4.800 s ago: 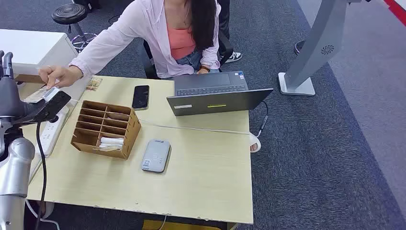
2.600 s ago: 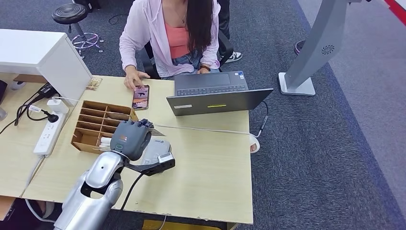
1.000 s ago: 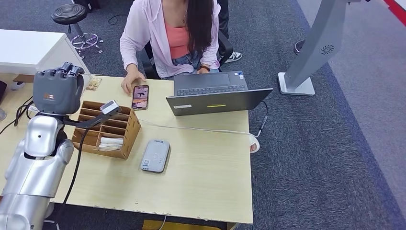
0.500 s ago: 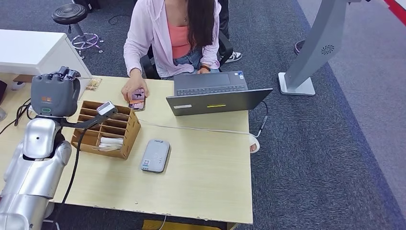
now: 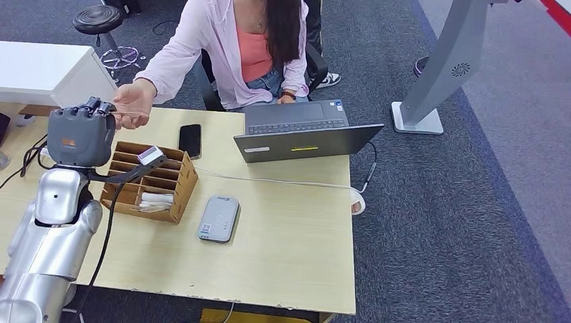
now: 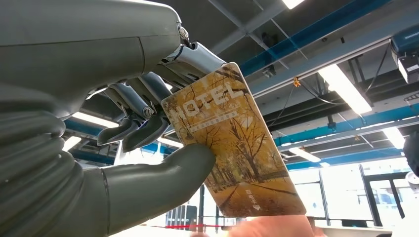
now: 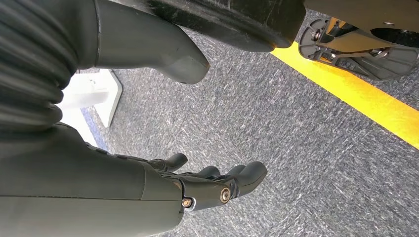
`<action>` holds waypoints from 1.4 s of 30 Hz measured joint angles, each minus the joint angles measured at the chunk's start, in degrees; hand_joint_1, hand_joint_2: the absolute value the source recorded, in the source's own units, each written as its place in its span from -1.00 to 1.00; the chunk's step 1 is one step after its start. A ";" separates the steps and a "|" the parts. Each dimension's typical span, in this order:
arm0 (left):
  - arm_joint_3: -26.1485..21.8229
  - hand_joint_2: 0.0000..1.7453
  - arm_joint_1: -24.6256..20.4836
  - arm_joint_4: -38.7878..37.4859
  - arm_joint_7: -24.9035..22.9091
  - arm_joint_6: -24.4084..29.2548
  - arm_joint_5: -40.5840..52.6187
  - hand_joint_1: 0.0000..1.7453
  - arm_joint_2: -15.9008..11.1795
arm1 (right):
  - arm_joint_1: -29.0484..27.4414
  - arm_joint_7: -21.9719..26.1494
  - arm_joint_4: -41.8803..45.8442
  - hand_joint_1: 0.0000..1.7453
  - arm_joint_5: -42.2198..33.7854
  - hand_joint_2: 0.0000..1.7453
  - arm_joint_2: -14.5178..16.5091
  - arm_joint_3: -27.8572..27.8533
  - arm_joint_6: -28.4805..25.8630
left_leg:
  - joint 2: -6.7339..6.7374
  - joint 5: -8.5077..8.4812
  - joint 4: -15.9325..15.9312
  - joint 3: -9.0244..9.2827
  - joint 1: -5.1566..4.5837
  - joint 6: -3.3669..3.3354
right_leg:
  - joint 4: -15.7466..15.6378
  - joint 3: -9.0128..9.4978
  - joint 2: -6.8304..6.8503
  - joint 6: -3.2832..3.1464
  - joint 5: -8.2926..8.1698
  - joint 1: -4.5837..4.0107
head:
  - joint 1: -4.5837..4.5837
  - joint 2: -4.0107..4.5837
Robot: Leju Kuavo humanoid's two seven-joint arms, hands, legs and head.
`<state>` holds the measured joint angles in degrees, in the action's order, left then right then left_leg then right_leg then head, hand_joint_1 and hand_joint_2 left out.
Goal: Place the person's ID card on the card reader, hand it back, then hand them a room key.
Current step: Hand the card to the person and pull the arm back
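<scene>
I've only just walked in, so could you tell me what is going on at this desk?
The robot's left hand holds up a hotel room key card, pinched between thumb and fingers. The seated person's hand reaches out right by it. The card reader lies bare on the desk. The right hand hangs open above the carpet.

Room key (image 6: 232, 143) golden-yellow, autumn-tree print; left hand (image 6: 123, 98) grey; card reader (image 5: 219, 219) pale grey.
</scene>
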<state>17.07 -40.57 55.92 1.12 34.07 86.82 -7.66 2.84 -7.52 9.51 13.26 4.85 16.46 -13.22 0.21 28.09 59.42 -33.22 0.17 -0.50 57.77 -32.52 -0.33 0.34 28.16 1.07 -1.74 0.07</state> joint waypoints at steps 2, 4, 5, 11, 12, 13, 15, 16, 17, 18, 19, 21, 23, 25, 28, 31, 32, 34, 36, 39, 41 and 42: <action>0.00 1.00 0.01 -0.01 -0.01 0.03 0.00 0.47 0.01 | 0.00 0.00 0.00 -1.00 0.01 1.00 0.00 0.00 0.00 | 0.00 0.00 0.00 0.00 0.00 0.00 | 0.00 0.00 0.00 0.00 0.00 0.00 | 0.00 0.00; -0.02 1.00 0.04 -0.03 -0.01 0.09 -0.04 -0.54 0.04 | 0.00 0.00 0.00 -1.00 0.01 1.00 0.00 0.00 0.00 | 0.00 0.00 0.00 0.00 0.00 0.00 | 0.00 0.00 0.00 0.00 0.00 0.00 | 0.00 0.00; -0.04 1.00 0.07 -0.04 -0.01 0.18 -0.08 -1.00 0.06 | 0.00 -0.01 0.00 -1.00 0.01 1.00 0.00 -0.01 0.00 | 0.00 0.00 0.00 0.00 0.00 0.00 | 0.00 0.00 0.00 0.00 0.00 0.00 | -0.01 0.00; -0.52 1.00 0.38 -0.06 -0.01 0.99 -0.20 -1.00 0.21 | 0.00 -0.01 0.00 -1.00 0.01 1.00 0.00 -0.02 0.00 | 0.00 0.00 0.00 0.00 0.00 0.00 | 0.00 0.00 0.00 0.00 0.00 0.00 | -0.01 0.00; -0.57 1.00 0.41 -0.07 -0.01 0.97 -0.27 -1.00 0.22 | 0.00 -0.01 0.00 -1.00 -0.01 1.00 0.00 -0.02 -0.01 | 0.00 0.00 0.00 0.00 0.00 0.00 | 0.00 0.00 0.00 0.00 0.00 0.00 | -0.01 0.00; -0.61 1.00 0.46 -0.07 0.02 0.92 -0.40 -1.00 0.25 | 0.00 -0.01 0.00 -1.00 -0.03 1.00 0.00 -0.02 -0.02 | 0.00 0.00 0.00 0.00 0.00 0.00 | 0.00 0.00 0.00 0.00 0.00 0.00 | 0.00 0.00; -0.72 1.00 0.81 0.01 0.38 0.94 -0.96 -1.00 0.37 | 0.00 -0.02 0.00 -1.00 -0.12 1.00 0.00 -0.03 -0.09 | 0.00 0.00 0.00 0.00 0.00 0.00 | 0.00 0.00 0.00 0.00 0.00 0.00 | 0.00 0.00; -0.78 1.00 1.33 0.32 0.85 1.09 -1.44 -1.00 0.50 | 0.00 -0.04 0.00 -1.00 -0.22 1.00 0.00 -0.03 -0.13 | 0.01 0.00 0.00 0.00 -0.01 0.00 | 0.00 0.01 0.00 0.00 0.00 0.01 | 0.01 0.00; -0.85 1.00 2.25 1.02 1.52 1.44 -2.08 -1.00 0.65 | 0.00 -0.08 0.00 -1.00 -0.38 1.00 0.00 -0.04 -0.19 | 0.03 0.01 0.00 0.00 -0.01 0.00 | 0.00 0.01 -0.01 0.00 0.00 0.01 | 0.01 0.00; -0.91 1.00 3.58 2.13 2.32 1.94 -2.85 -1.00 0.86 | -0.01 -0.14 0.00 -1.00 -0.57 1.00 0.00 -0.06 -0.27 | 0.04 0.01 0.00 0.01 -0.01 -0.01 | 0.00 0.00 -0.02 0.00 0.00 0.01 | 0.01 0.00; -0.96 1.00 5.38 3.81 3.15 2.48 -3.68 -1.00 1.12 | -0.01 -0.26 0.00 -1.00 -0.86 1.00 0.01 -0.11 -0.34 | 0.05 0.02 -0.01 0.01 -0.02 -0.01 | -0.01 0.00 -0.03 0.00 0.01 0.01 | 0.01 0.00; -0.98 1.00 10.22 8.43 4.54 3.34 -5.20 -1.00 1.72 | -0.05 -0.46 0.00 -1.00 -1.59 1.00 0.02 -0.36 -0.66 | 0.07 0.06 -0.01 0.01 -0.02 -0.02 | -0.02 0.00 -0.04 0.00 0.03 0.02 | 0.01 0.00; -0.97 1.00 16.15 13.92 5.19 3.63 -6.03 -1.00 2.37 | -0.16 -0.52 0.00 -1.00 -2.38 1.00 0.11 -0.86 -1.16 | 0.11 0.12 -0.01 0.00 -0.03 -0.04 | -0.04 -0.02 -0.09 0.01 0.07 0.02 | 0.01 0.00; -0.93 1.00 21.48 19.00 5.22 3.72 -6.30 -1.00 2.88 | -0.27 -0.51 -0.01 -1.00 -2.86 1.00 0.26 -1.42 -1.50 | 0.14 0.15 -0.01 -0.01 -0.03 -0.07 | -0.06 -0.06 -0.12 0.01 0.10 0.02 | -0.01 0.00; -0.92 1.00 26.54 24.20 5.14 3.28 -6.70 -1.00 3.13 | -0.33 -0.50 -0.02 -1.00 -3.29 1.00 0.35 -1.99 -1.75 | 0.11 0.18 -0.02 -0.05 -0.02 -0.08 | -0.07 -0.07 -0.07 0.02 0.12 0.02 | 0.00 0.00; -0.92 1.00 31.29 28.28 4.95 0.16 -7.81 -1.00 2.84 | -0.43 -0.49 -0.02 -1.00 -4.13 1.00 0.50 -2.85 -2.47 | 0.13 0.18 -0.04 -0.02 -0.02 -0.07 | -0.07 -0.04 -0.08 0.02 0.12 0.02 | 0.02 0.00; -0.92 1.00 33.22 29.49 4.76 -1.42 -8.24 -1.00 2.58 | -0.52 -0.46 -0.02 -1.00 -4.39 1.00 0.57 -3.14 -2.71 | 0.15 0.18 -0.05 -0.01 -0.02 -0.07 | -0.06 -0.04 -0.10 0.02 0.12 0.01 | 0.01 0.00; -0.92 1.00 36.92 31.47 4.30 -4.42 -9.04 -1.00 1.82 | -0.74 -0.38 -0.02 -1.00 -4.78 1.00 0.69 -3.73 -3.11 | 0.14 0.18 -0.04 -0.01 -0.01 -0.07 | -0.06 -0.05 -0.11 0.01 0.12 0.01 | 0.01 0.00; -0.93 1.00 39.66 32.78 3.81 -7.03 -9.56 -1.00 0.97 | -0.90 -0.26 -0.02 -1.00 -4.88 1.00 0.77 -4.23 -3.29 | 0.11 0.18 -0.04 -0.02 -0.01 -0.07 | -0.06 -0.05 -0.05 0.01 0.13 0.01 | 0.01 0.00; -1.00 1.00 41.56 33.33 2.63 -12.39 -9.73 -1.00 -0.12 | -0.95 0.05 -0.02 -1.00 -4.76 1.00 0.82 -4.58 -3.19 | 0.07 0.17 -0.05 -0.04 0.00 -0.07 | -0.06 -0.05 0.00 0.01 0.13 0.00 | 0.01 0.00; -1.19 1.00 41.71 33.18 2.08 -15.00 -9.80 -1.00 -0.71 | -0.94 0.27 -0.02 -1.00 -4.50 1.00 0.83 -4.63 -3.05 | 0.07 0.15 -0.04 -0.04 0.00 -0.06 | -0.06 -0.05 0.00 0.00 0.13 0.00 | 0.00 0.00; -1.32 1.00 41.65 33.07 1.97 -15.63 -9.86 -1.00 -0.96 | -0.94 0.37 -0.02 -1.00 -4.38 1.00 0.83 -4.63 -3.01 | 0.08 0.14 -0.04 -0.04 0.00 -0.06 | -0.06 -0.04 -0.01 0.00 0.12 0.01 | 0.00 0.00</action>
<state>15.75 1.08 88.99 3.09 18.44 76.95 -8.62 1.90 -7.15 9.49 8.87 5.68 11.82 -16.23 0.28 28.23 59.38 -33.25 0.16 -0.56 57.71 -32.56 -0.34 0.34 28.28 1.07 -1.74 0.07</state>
